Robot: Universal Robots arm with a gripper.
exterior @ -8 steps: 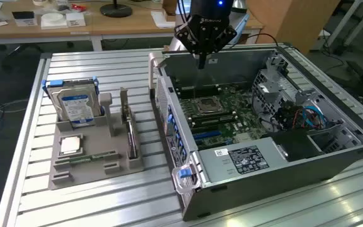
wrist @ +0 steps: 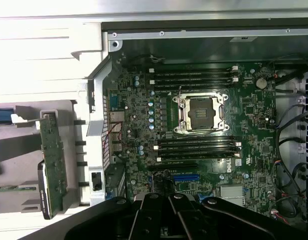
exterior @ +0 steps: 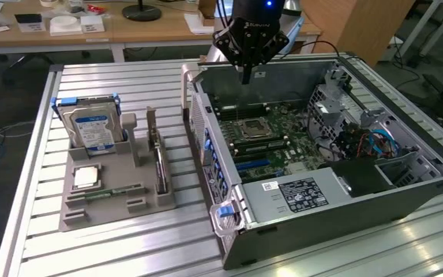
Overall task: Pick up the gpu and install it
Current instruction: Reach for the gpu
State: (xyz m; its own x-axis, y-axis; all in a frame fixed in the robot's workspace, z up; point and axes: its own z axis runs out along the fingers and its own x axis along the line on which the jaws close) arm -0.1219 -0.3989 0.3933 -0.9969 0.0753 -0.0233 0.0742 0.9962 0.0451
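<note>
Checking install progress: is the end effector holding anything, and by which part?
Nothing. The end effector is shut, empty, above the case; the gpu stands in the tray.

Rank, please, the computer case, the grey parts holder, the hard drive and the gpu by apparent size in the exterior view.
1. computer case
2. grey parts holder
3. hard drive
4. gpu, which stands edge-on in the holder and shows as a thin strip, so its rank against the hard drive is unsure.
</note>
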